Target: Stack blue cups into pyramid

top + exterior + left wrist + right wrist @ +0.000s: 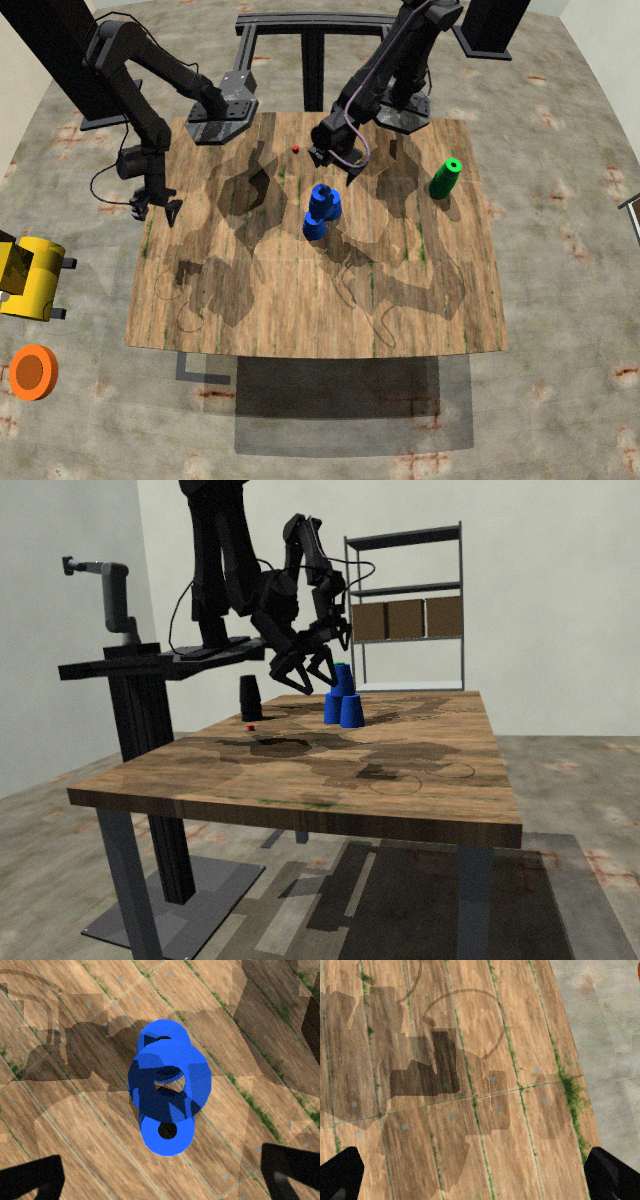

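Wooden tabletop (289, 320) (180, 784) (90, 1140) (515, 1170) beneath; my left claw (333, 172) (345, 647) (160, 1162) and right claw (155, 220) (322, 688) (475, 1158) gape empty. Blue tapered cups (320, 207) (342, 684) (199, 1077) look light, stiff: pinch sides gently.

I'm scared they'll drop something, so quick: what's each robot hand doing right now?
Left gripper: open, holding nothing.
Right gripper: open, holding nothing.
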`<move>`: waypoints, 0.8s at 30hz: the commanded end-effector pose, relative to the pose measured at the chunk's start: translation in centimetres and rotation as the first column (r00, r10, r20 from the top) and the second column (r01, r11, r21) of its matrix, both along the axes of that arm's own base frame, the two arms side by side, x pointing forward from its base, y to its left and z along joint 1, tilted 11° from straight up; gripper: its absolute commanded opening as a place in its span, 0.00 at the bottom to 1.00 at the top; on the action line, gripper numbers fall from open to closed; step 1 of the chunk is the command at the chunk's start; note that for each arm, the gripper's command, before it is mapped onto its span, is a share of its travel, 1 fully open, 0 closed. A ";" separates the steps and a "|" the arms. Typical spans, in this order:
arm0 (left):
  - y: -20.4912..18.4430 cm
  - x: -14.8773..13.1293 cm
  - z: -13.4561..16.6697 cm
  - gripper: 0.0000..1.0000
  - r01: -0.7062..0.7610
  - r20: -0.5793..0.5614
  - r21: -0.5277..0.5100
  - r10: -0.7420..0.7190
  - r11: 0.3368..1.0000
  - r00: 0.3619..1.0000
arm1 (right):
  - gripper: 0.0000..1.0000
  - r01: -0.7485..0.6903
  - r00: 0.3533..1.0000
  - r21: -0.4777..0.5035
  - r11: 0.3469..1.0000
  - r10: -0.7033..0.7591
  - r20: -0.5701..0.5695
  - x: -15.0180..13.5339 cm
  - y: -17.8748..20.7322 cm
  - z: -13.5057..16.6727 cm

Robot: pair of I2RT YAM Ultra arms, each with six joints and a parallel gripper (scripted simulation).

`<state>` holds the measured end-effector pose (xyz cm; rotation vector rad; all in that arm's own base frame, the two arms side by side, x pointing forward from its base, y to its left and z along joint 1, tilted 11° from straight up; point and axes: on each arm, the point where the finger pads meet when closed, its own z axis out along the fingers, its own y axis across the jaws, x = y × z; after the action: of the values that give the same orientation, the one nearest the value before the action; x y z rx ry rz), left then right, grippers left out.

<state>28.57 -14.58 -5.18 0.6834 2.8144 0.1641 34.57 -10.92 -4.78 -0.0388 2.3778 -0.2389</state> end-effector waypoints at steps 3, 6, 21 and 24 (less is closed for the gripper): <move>1.5 4.0 2.2 1.00 0.016 0.205 -0.072 -0.001 0.997 0.979 | 1.00 -0.062 0.996 -0.004 0.998 0.062 0.066 1.1 0.8 0.9; 4.1 5.1 2.6 1.00 0.003 0.278 -0.098 0.025 0.995 0.960 | 1.00 -0.061 0.996 -0.004 0.998 0.062 0.066 1.1 0.8 0.9; 19.6 7.2 2.4 1.00 -0.176 0.512 -0.178 0.244 0.968 0.824 | 1.00 -0.060 0.996 -0.003 0.998 0.060 0.067 1.1 0.8 0.9; 22.1 7.7 2.5 1.00 -0.211 0.541 -0.193 0.283 0.958 0.792 | 1.00 -0.060 0.996 -0.003 0.998 0.060 0.067 1.1 0.8 0.9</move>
<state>34.47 6.75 -3.20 0.1582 2.4197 0.2424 35.63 -10.58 -3.83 -0.0785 2.3183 -0.2250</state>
